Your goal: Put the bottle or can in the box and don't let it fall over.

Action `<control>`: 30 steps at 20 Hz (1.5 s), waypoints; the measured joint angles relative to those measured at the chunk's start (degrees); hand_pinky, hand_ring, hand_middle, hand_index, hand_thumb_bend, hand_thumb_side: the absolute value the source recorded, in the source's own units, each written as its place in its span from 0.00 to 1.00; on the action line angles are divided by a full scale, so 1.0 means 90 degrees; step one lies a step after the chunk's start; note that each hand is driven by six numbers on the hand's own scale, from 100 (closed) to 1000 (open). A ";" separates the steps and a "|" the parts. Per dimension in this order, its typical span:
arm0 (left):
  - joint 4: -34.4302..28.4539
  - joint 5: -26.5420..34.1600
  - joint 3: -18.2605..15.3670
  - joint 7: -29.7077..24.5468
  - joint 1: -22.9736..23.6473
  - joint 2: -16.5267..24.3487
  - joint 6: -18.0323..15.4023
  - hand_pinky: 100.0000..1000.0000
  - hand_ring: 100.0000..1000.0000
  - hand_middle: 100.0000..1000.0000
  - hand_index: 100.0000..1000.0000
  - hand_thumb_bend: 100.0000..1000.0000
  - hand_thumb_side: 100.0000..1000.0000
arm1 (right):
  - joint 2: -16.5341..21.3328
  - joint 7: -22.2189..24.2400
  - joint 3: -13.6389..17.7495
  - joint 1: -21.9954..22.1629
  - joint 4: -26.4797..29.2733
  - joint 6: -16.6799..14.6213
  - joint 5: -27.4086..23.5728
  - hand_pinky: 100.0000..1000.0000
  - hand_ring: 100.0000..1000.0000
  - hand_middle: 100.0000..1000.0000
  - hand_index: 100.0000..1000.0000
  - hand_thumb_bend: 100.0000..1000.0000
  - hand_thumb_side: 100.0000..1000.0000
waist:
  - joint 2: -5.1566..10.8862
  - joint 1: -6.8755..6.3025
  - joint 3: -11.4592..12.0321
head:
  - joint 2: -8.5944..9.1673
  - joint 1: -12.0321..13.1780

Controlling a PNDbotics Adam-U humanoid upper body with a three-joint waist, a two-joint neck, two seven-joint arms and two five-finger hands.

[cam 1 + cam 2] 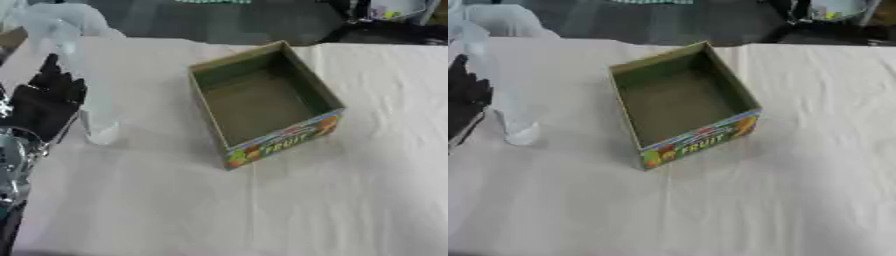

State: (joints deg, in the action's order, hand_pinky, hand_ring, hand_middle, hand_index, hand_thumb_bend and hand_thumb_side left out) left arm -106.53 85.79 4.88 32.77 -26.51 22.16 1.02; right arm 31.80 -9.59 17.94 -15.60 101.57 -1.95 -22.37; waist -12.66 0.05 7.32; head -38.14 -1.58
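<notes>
A clear plastic bottle [94, 112] stands on the white cloth at the left, its base on the table and its upper part blurred and leaning left. My left hand [42, 105], black, is right beside the bottle on its left. Its fingers point up and are not wrapped round the bottle, and I cannot tell whether they touch it. The open cardboard box [282, 140] has a green inside and a colourful "FRUIT" print on its near wall. It sits in the middle of the table, to the right of the bottle, with nothing in it. My right hand is not in view.
The white tablecloth [289, 210] covers the table. Its far edge runs along the top of the view, with dark floor beyond. Something pale and translucent [502, 20] shows at the far left corner, and dark objects [385, 30] lie past the far right edge.
</notes>
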 measured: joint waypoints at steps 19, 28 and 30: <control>0.0014 -0.0098 -0.0160 0.0084 -0.0262 0.0121 -0.0194 0.00 0.00 0.07 1.00 0.63 0.69 | -0.0031 0.0056 -0.0036 -0.0005 -0.0001 -0.0003 0.0000 0.78 0.89 1.00 0.97 0.00 0.72 | -0.0031 0.0008 -0.0013 | 0.0032 0.0031; 0.0305 0.0043 -0.0187 0.0090 -0.0523 0.0243 -0.0261 0.00 0.00 0.05 1.00 0.62 0.69 | -0.0032 0.0059 -0.0037 -0.0011 -0.0001 -0.0005 0.0000 0.78 0.89 1.00 0.97 0.00 0.72 | -0.0070 0.0031 -0.0060 | 0.0081 0.0062; 0.0383 0.0095 -0.0198 0.0086 -0.0580 0.0281 -0.0276 0.00 0.00 0.05 1.00 0.62 0.69 | -0.0032 0.0059 -0.0037 -0.0013 -0.0001 -0.0005 0.0000 0.78 0.89 1.00 0.97 0.00 0.72 | -0.0080 0.0031 -0.0065 | 0.0095 0.0071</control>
State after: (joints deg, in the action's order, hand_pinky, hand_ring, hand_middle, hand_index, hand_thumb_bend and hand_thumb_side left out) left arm -103.08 86.64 3.10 33.54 -31.74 24.69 -1.47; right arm 31.51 -9.05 17.60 -15.71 101.56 -2.00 -22.37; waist -13.38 0.33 6.74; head -37.29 -0.94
